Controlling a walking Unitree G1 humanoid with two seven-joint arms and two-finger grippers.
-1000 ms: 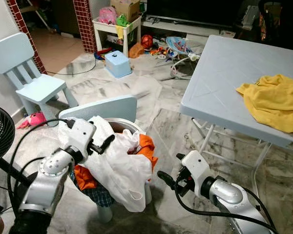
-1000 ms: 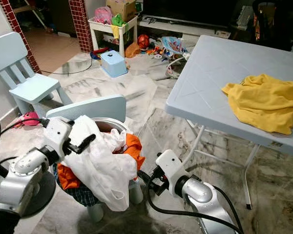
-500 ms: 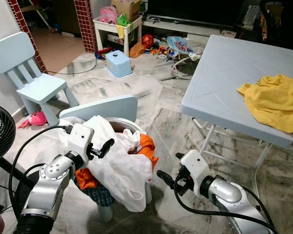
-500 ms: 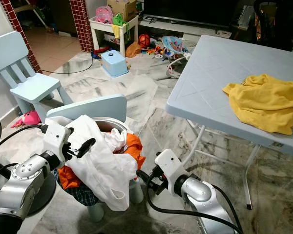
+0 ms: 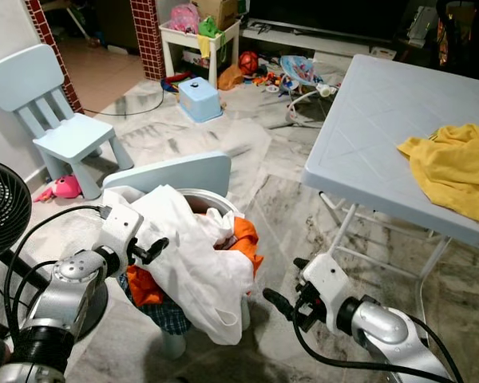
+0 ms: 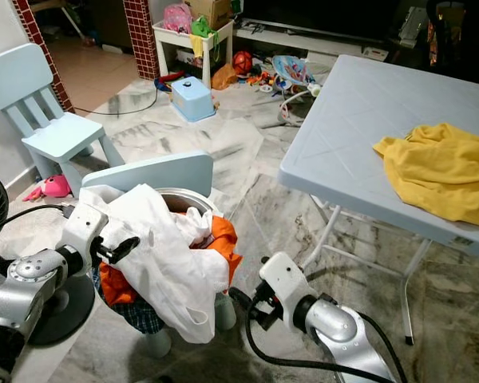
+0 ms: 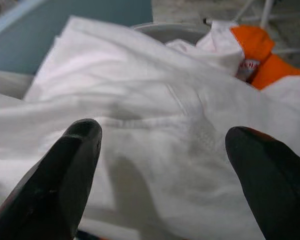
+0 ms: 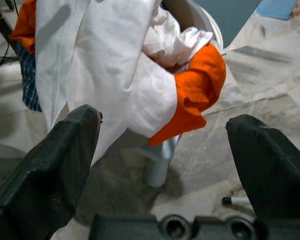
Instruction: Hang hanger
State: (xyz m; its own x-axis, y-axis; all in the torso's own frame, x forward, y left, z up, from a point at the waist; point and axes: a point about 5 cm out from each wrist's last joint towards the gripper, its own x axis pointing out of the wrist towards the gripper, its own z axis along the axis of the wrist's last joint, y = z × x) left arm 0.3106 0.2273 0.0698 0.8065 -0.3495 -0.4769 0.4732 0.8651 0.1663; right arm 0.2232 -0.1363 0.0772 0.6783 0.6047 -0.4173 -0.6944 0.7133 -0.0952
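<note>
A smooth pale-blue plastic desk (image 5: 367, 120) carries crumpled yellow cloth (image 5: 455, 167). Beside it, soft white fabric (image 5: 195, 263) drapes a round basket with orange cloth (image 5: 243, 239). The left pincer (image 5: 148, 251) hovers wide at the white fabric; the right pincer (image 5: 283, 303) gapes wide, empty, near the basket.

The right hand (image 8: 165, 165), its two black fingers spread wide, faces a white cloth (image 8: 95, 60) and orange garment (image 8: 197, 85) draped over a grey basket (image 8: 197, 20) above the marble floor (image 8: 270, 70)
</note>
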